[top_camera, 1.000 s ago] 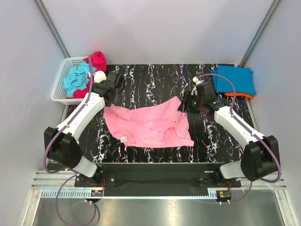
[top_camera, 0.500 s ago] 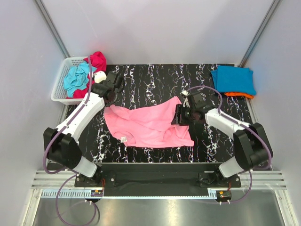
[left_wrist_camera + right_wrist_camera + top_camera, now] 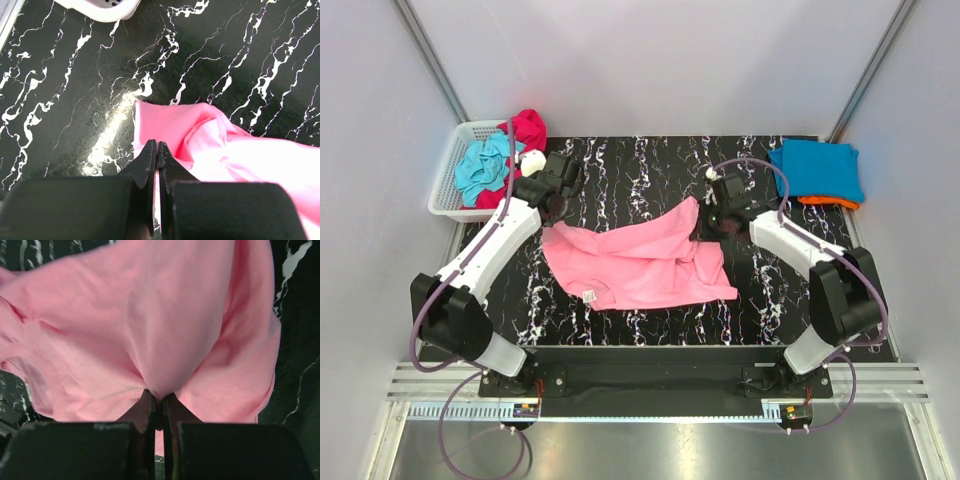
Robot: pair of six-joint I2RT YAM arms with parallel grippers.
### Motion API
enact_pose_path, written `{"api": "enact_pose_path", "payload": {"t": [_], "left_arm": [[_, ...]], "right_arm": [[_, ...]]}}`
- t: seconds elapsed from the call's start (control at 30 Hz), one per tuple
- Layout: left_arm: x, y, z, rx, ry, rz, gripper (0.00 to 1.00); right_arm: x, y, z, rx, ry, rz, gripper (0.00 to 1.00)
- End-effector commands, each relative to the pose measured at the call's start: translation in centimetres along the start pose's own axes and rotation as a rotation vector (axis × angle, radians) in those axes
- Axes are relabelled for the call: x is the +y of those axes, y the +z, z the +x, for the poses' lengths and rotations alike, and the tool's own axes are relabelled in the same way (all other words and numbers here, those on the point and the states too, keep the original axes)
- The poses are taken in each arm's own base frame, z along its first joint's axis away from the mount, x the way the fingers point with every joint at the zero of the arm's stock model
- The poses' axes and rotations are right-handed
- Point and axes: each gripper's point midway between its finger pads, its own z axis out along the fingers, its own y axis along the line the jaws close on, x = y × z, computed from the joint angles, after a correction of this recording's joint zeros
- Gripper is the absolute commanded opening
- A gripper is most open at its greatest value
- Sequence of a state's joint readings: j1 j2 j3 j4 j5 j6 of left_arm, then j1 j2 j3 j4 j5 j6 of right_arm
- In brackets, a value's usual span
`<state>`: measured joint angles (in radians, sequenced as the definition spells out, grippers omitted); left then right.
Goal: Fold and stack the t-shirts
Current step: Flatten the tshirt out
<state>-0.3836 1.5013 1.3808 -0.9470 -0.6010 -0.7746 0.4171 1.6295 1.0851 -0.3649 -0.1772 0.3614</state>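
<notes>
Fingers of my left gripper and right gripper were pinched on the pink t-shirt mid-table, at its 10 and 2 o'clock corners, so I judged an even outward pull would flatten it on the black marbled table, white walls around.

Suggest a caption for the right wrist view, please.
Right fingers pinch a fold of the pink t-shirt above the marbled table.

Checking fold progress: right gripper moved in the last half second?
Yes: the right gripper, shut on the pink t-shirt, moved down toward the table and slightly left, away from the blue t-shirt.
</notes>
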Motion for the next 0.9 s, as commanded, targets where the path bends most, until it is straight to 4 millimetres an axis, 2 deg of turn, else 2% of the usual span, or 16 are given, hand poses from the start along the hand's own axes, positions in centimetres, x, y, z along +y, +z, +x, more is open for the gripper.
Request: {"api": "enact_pose_path", "payload": {"t": [0.0,0.17,0.27,0.3,0.4,0.43,0.47,0.5,0.53,0.57,0.63,0.67,0.7,0.73,0.8,0.87], "left_arm": [[-0.1,-2.2,-2.8,-0.077,-0.045,0.063,0.00],[0.6,-3.9,-3.9,-0.107,-0.058,0.086,0.00],[1.3,-6.2,-5.3,-0.144,-0.076,0.133,0.00],[1.6,-7.2,-6.0,-0.163,-0.086,0.151,0.00],[3.6,-11.3,-8.2,-0.246,-0.130,0.212,0.00],[5.0,-13.1,-8.7,-0.277,-0.145,0.227,0.00],[5.9,-14.3,-9.2,-0.298,-0.159,0.237,0.00],[6.9,-16.3,-10.4,-0.338,-0.188,0.262,0.00],[8.0,-17.4,-10.4,-0.347,-0.191,0.260,0.00],[9.6,-19.4,-10.9,-0.388,-0.225,0.288,0.00],[11.7,-22.6,-11.9,-0.455,-0.267,0.343,0.00],[12.4,-23.8,-12.0,-0.476,-0.282,0.374,0.00],[14.0,-26.0,-12.5,-0.528,-0.320,0.417,0.00],[14.5,-27.0,-12.5,-0.544,-0.331,0.446,0.00],[15.8,-29.0,-13.1,-0.591,-0.361,0.481,0.00],[16.0,-29.6,-13.6,-0.608,-0.370,0.488,0.00]], "right_arm": [[2.7,-5.8,-5.8,-0.185,-0.050,-0.021,0.00],[4.1,-11.4,-6.7,-0.231,-0.079,-0.040,0.00],[4.3,-15.2,-6.5,-0.271,-0.089,-0.033,0.00],[4.6,-17.1,-6.6,-0.307,-0.097,-0.043,0.00],[4.5,-21.7,-6.2,-0.378,-0.101,-0.025,0.00],[4.2,-22.8,-5.6,-0.379,-0.097,-0.013,0.00],[4.4,-25.5,-5.9,-0.444,-0.103,-0.018,0.00],[4.5,-26.8,-5.7,-0.466,-0.108,-0.023,0.00],[4.6,-28.1,-5.6,-0.486,-0.111,-0.027,0.00],[4.8,-30.5,-5.2,-0.526,-0.114,-0.037,0.00],[5.3,-33.0,-4.7,-0.565,-0.131,-0.065,0.00],[5.6,-35.2,-4.3,-0.604,-0.133,-0.086,0.00],[5.8,-36.3,-4.1,-0.624,-0.135,-0.098,0.00],[6.4,-38.1,-3.9,-0.661,-0.144,-0.128,0.00],[6.8,-39.6,-4.0,-0.700,-0.145,-0.150,0.00],[7.4,-40.8,-4.7,-0.745,-0.156,-0.172,0.00]]}}
